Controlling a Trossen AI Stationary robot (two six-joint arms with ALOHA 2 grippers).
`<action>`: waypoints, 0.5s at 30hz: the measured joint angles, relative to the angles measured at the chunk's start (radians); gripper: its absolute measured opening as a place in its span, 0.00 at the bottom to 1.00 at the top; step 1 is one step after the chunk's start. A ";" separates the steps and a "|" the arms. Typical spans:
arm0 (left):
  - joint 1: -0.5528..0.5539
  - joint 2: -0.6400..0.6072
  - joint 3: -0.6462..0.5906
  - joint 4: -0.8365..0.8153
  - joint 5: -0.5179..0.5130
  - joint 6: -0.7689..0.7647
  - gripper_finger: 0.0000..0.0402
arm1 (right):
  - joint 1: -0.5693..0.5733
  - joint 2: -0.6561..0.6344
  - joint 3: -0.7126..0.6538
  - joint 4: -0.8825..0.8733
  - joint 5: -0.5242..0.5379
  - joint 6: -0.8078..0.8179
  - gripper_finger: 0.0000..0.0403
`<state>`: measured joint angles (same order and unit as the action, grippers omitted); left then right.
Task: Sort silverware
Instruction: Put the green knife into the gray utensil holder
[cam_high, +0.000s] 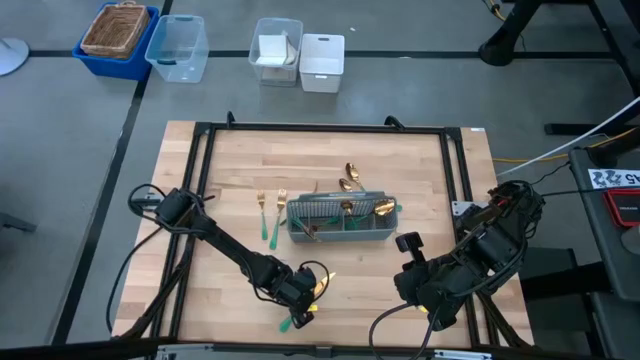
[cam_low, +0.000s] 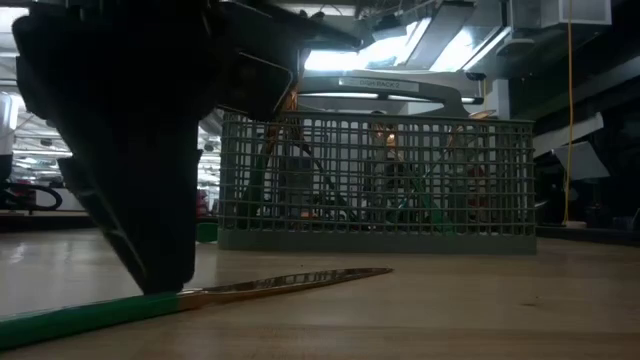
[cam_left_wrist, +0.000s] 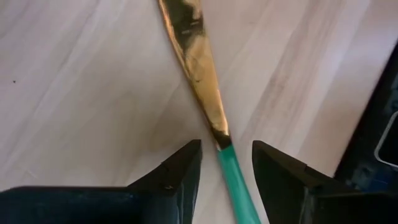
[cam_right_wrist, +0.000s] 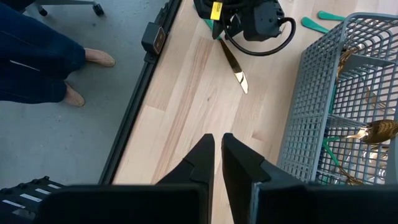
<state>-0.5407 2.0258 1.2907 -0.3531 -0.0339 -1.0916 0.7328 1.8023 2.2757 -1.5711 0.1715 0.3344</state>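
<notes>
Right now my left gripper (cam_left_wrist: 225, 171) is down at the tabletop (cam_high: 240, 160) with its fingers (cam_left_wrist: 177, 171) apart, one on each side of a knife (cam_left_wrist: 199, 68) that lies flat on the wood. The teal handle passes through the gap between the tips, and I see a sliver of space on both sides of it, so nothing is clamped. The gold blade runs out ahead of the gripper, away from the wrist.

Beyond that gripper and further from the table's near edge stands the grey mesh caddy (cam_high: 340, 222), with several gold pieces upright inside it. Two forks (cam_high: 270, 212) lie just beside its end, on the side nearer the left arm's base, and two spoons (cam_high: 350, 177) lie just past its far wall.

My right gripper (cam_right_wrist: 217, 155) hangs over bare wood near the front of the table, its fingers nearly together around nothing, with the caddy ahead and to one side. A person's legs show on the floor beyond the table edge.
</notes>
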 joint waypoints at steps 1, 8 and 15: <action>0.000 0.007 0.001 0.004 0.000 0.000 0.34 | 0.000 0.000 0.000 0.000 0.000 0.000 0.08; -0.001 0.025 0.004 -0.018 -0.019 0.000 0.34 | 0.000 0.000 0.000 0.000 0.000 0.000 0.08; 0.004 0.026 0.007 -0.099 -0.037 -0.008 0.34 | 0.000 0.000 0.000 0.000 0.000 0.000 0.08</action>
<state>-0.5363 2.0521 1.2976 -0.4518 -0.0712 -1.1001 0.7326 1.8023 2.2757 -1.5711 0.1718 0.3344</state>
